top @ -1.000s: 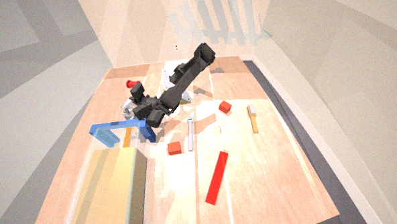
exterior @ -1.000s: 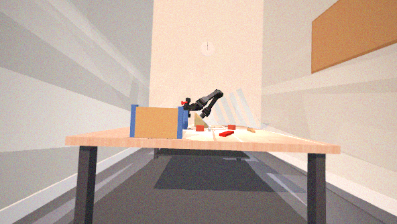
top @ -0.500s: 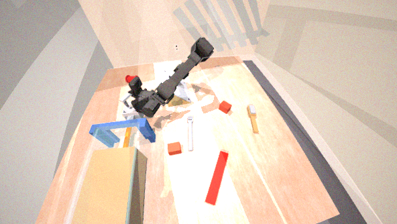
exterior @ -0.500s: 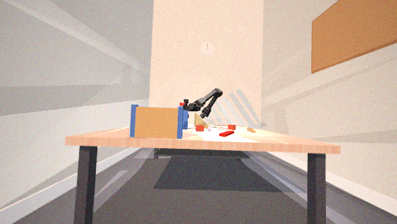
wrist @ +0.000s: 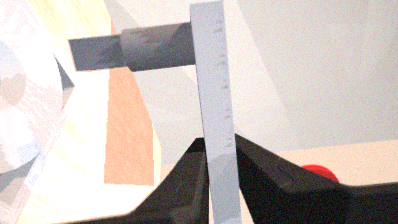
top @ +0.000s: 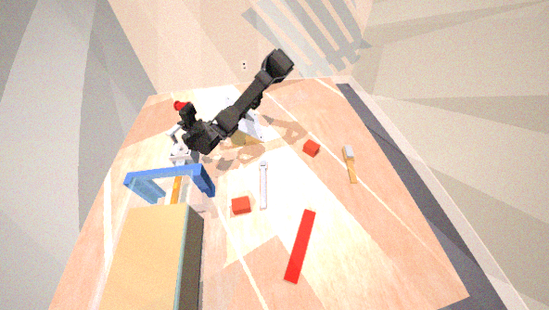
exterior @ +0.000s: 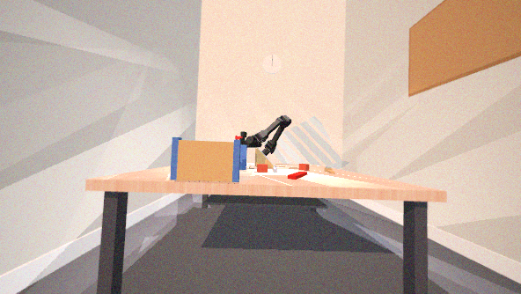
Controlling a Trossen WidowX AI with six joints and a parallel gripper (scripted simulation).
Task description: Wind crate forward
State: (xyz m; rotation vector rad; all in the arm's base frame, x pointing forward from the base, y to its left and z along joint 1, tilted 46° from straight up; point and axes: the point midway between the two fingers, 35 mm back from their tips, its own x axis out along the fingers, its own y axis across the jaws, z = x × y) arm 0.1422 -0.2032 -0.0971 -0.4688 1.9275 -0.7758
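Observation:
My gripper (wrist: 216, 143) is shut on the winch handle's flat grey bar (wrist: 215, 75). The handle's round shaft and square key (wrist: 95, 52) stick out to the left in the wrist view, outside the round hole. Its red knob (top: 179, 106) (exterior: 238, 137) (wrist: 320, 172) shows beyond the fingers. The winch (top: 180, 150) (wrist: 35, 110) stands close below the gripper, its round top partly cut off in the wrist view. An orange strap (top: 175, 189) runs from the winch under the blue frame (top: 159, 172). Behind it is a large tan box-shaped body (top: 144, 255) (exterior: 207, 160); I cannot tell crate from cubby there.
A grey wrench (top: 263, 186), two red blocks (top: 241, 205) (top: 311, 148), a long red bar (top: 300, 246) (exterior: 297, 175) and a wooden-handled tool (top: 351, 167) lie on the bench, right of the winch in the top view. A pale angled bracket (top: 252, 126) stands beneath the arm.

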